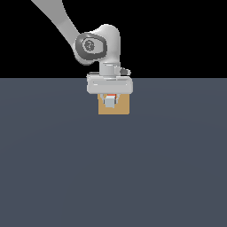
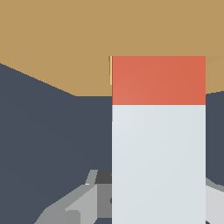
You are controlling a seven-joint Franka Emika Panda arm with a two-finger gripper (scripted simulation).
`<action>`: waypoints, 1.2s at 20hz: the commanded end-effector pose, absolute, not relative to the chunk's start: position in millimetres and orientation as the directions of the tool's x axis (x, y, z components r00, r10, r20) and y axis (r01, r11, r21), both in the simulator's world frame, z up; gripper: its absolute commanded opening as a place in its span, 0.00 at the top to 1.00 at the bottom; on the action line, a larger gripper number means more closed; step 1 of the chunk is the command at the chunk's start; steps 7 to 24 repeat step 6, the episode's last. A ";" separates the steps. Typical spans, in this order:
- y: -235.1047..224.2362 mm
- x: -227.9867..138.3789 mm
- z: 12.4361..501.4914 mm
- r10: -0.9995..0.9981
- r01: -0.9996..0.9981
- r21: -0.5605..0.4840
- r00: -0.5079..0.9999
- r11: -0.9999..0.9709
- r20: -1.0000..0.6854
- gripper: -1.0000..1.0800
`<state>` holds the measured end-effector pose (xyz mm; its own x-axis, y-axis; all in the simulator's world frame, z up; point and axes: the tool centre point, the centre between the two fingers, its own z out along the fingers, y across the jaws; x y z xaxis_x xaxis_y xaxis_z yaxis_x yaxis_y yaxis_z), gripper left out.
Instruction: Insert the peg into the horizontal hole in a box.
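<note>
The tan box [image 1: 114,107] stands on the dark floor, its face toward the exterior camera. My gripper [image 1: 109,100] hangs right in front of the box's middle and is shut on the peg [image 1: 109,102], seen end-on as a small pale square with a bit of orange-red above it. The hole is hidden behind the peg and gripper. In the wrist view the peg [image 2: 158,162] is a wide pale bar whose orange-red end [image 2: 158,80] meets the tan box [image 2: 65,39]. A grey finger [image 2: 83,203] shows beside the peg.
The dark grey-blue floor [image 1: 113,177] spreads all around the box. The arm's grey-white wrist [image 1: 99,44] rises above the gripper toward the exterior view's upper left.
</note>
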<state>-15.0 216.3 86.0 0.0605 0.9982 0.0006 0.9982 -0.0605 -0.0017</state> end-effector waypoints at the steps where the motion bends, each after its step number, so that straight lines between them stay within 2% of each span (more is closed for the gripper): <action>1: 228.3 -12.8 87.9 0.998 0.998 0.002 0.062 -0.062 0.002 1.00; 24: 234.9 -11.2 87.9 0.998 0.998 0.002 0.062 -0.062 0.002 1.00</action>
